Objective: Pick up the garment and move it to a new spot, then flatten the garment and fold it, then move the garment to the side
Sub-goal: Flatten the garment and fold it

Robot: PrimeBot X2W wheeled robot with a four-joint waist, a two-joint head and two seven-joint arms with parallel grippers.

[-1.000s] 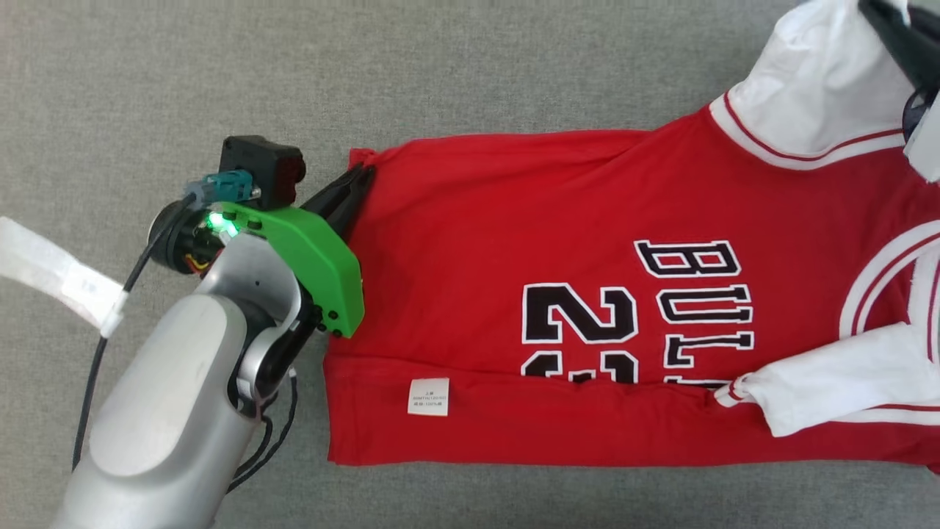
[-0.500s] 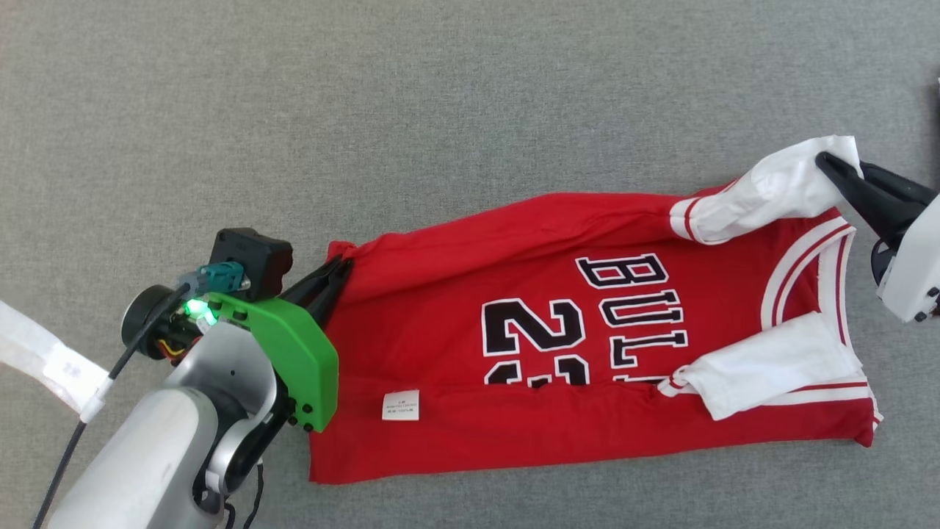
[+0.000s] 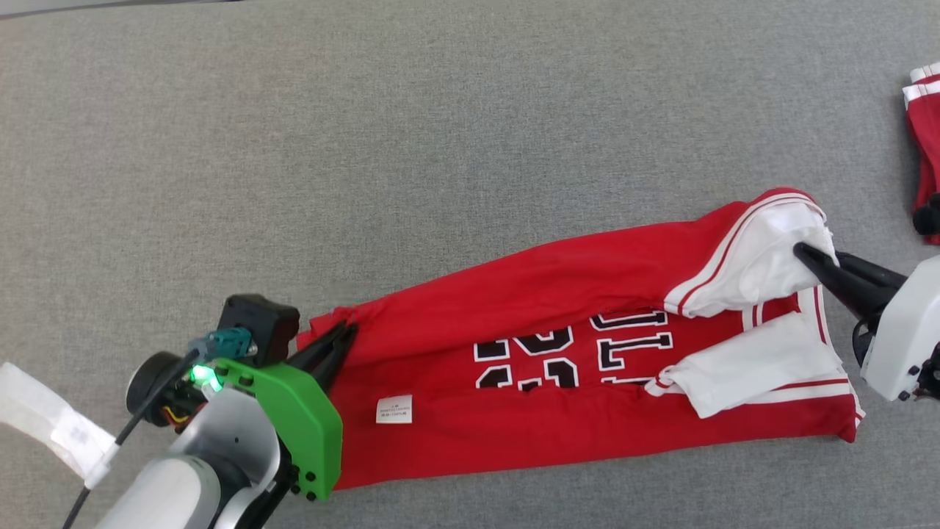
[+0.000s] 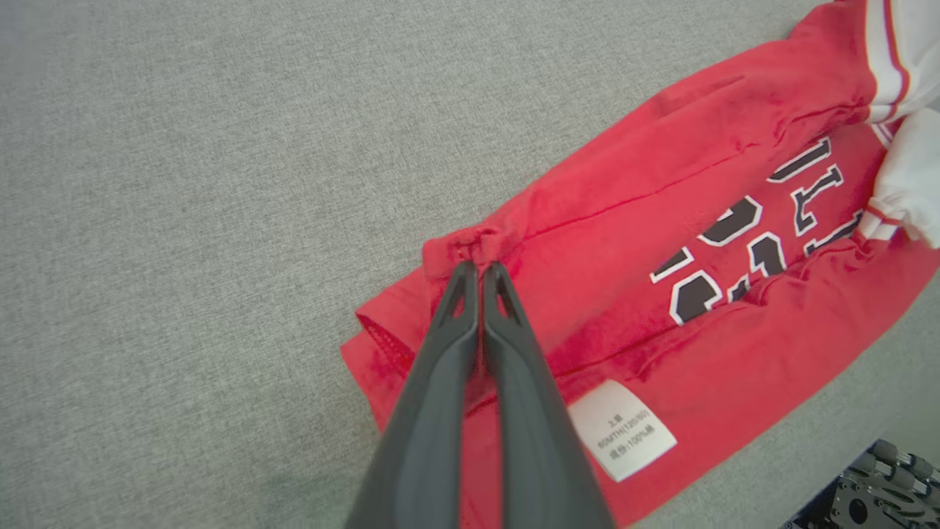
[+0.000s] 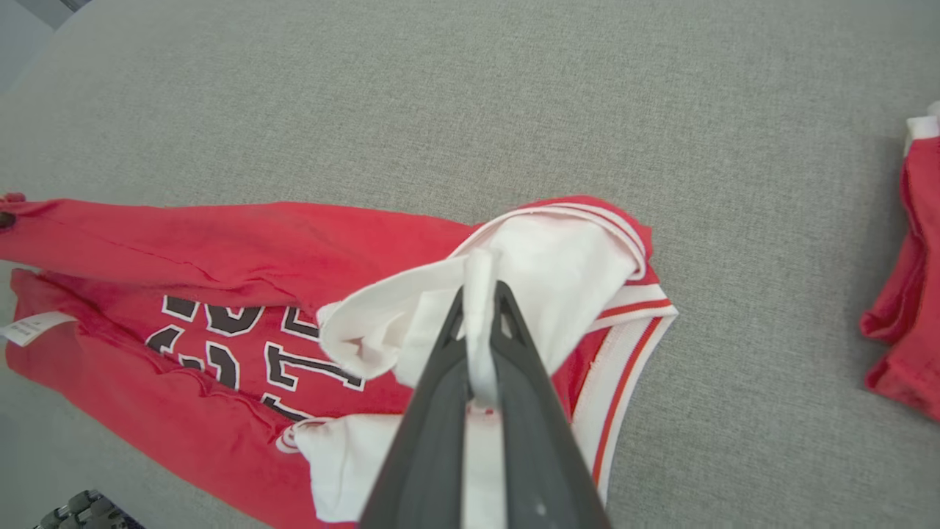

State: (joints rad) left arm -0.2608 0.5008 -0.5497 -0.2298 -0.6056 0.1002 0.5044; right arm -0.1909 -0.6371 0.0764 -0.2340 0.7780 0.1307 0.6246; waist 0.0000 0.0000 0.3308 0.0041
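Your left claw (image 3: 346, 332) is clamped on the hem corner of the red garment (image 3: 558, 433) at 8 o'clock, and your right claw (image 3: 800, 251) is clamped on its white sleeve at 3 o'clock. The garment lies on the grey surface (image 3: 440, 147) with its long edges turned in. The crosswise fold and the move aside look still to be done. Black "ULL" lettering (image 3: 631, 342) and half-hidden numerals show, but the print on the white label (image 3: 393, 409) is too small to read.

**Location: robot test bench for garment handling.**
A grey cloth-covered surface (image 3: 440, 147) carries a red jersey (image 3: 551, 433) and, well apart, a second red garment (image 3: 927, 125). The left arm (image 3: 169, 492) bears an exposed cable (image 3: 143, 410), a taped label (image 3: 44, 426) and a green bracket (image 3: 301, 426). The room type cannot be told.
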